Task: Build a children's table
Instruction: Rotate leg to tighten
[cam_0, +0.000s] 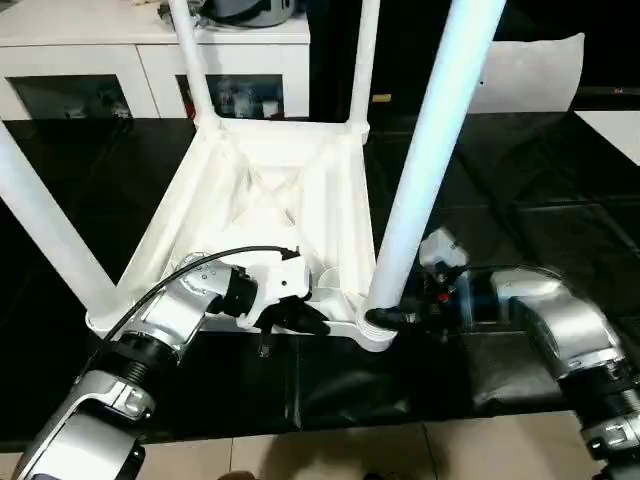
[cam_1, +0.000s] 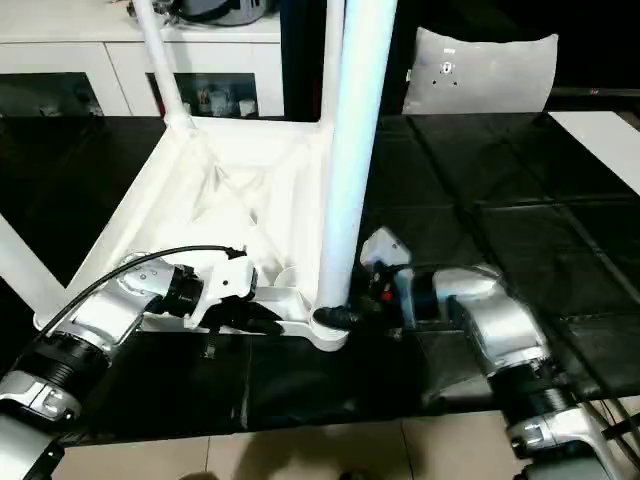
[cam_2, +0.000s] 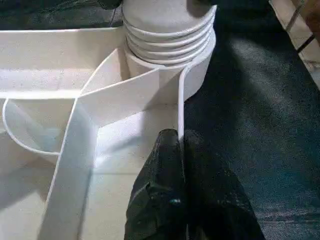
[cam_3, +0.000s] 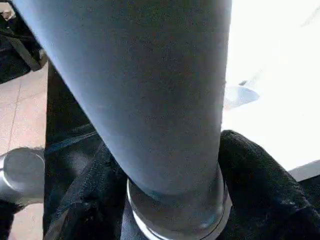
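Left eye view: table inverted on black counter, so sockets face up. Left end effector clamped on its near rim, steadying. Right end effector straddles near-right leg at its base, likely seating it.

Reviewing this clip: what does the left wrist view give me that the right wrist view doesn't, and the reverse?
Left wrist alone: the left gripper pinches the thin rim of the tabletop beside the corner socket, with the leg's threaded end partly seated, ridges exposed, and ribs running inward.

Right wrist alone: the right gripper's fingers flank the near leg at its base, on either side.

Shared: the same leg at the same near corner, and the black work table beneath.
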